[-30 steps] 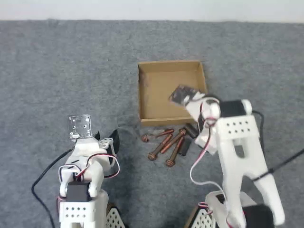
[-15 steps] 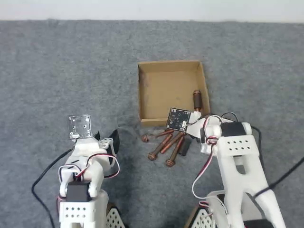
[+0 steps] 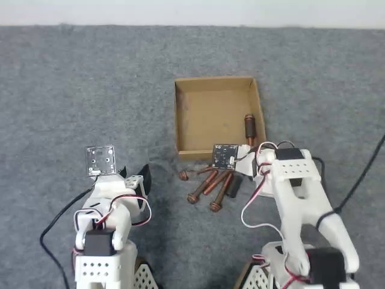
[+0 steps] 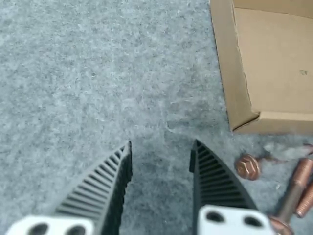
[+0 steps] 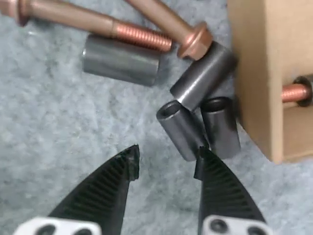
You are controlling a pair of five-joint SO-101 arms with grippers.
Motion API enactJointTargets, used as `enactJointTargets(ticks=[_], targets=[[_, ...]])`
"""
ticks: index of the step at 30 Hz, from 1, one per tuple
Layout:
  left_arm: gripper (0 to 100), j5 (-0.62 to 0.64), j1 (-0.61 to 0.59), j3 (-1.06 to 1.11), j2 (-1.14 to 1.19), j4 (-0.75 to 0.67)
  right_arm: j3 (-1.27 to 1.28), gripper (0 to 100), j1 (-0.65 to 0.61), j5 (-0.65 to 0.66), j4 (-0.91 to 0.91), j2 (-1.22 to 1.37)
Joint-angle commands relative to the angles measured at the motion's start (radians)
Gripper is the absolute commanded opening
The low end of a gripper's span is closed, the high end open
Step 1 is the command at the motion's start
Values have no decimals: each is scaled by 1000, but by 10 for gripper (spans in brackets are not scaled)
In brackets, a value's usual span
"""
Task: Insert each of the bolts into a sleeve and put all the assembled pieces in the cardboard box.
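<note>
The cardboard box (image 3: pixel 198 111) holds one bolt in a sleeve (image 3: pixel 250 129) by its right wall. Several copper bolts (image 3: pixel 207 180) and a dark sleeve (image 3: pixel 233 185) lie on the carpet in front of it. In the right wrist view, my right gripper (image 5: pixel 166 156) is open just above two short sleeves (image 5: pixel 181 128) beside the box corner (image 5: pixel 264 73). Two more sleeves (image 5: pixel 122 59) and bolts (image 5: pixel 73 17) lie beyond them. My left gripper (image 4: pixel 161 161) is open over bare carpet, left of a bolt head (image 4: pixel 248 166) and the box corner (image 4: pixel 244 98).
Grey carpet (image 3: pixel 90 78) covers the whole table, with open room left of and behind the box. The right arm (image 3: pixel 292 174) stands over the box's front right corner. The left arm (image 3: pixel 111 205) sits at the front left.
The right arm drew back from over the box and came down by the sleeves at its front right corner. A sleeved bolt now lies uncovered in the box. The left arm kept still.
</note>
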Motion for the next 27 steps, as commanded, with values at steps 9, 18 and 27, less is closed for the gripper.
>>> enactJointTargets(ticks=[9, 18, 27], targets=[[180, -64, 3, -8, -2, -3, -160, 163, 16, 20, -33, 128], [180, -75, 2, -8, -2, -3, -241, 162, 44, 55, -27, 314], [180, -81, 2, -8, -2, -3, -245, 159, 61, 57, 56, 351]])
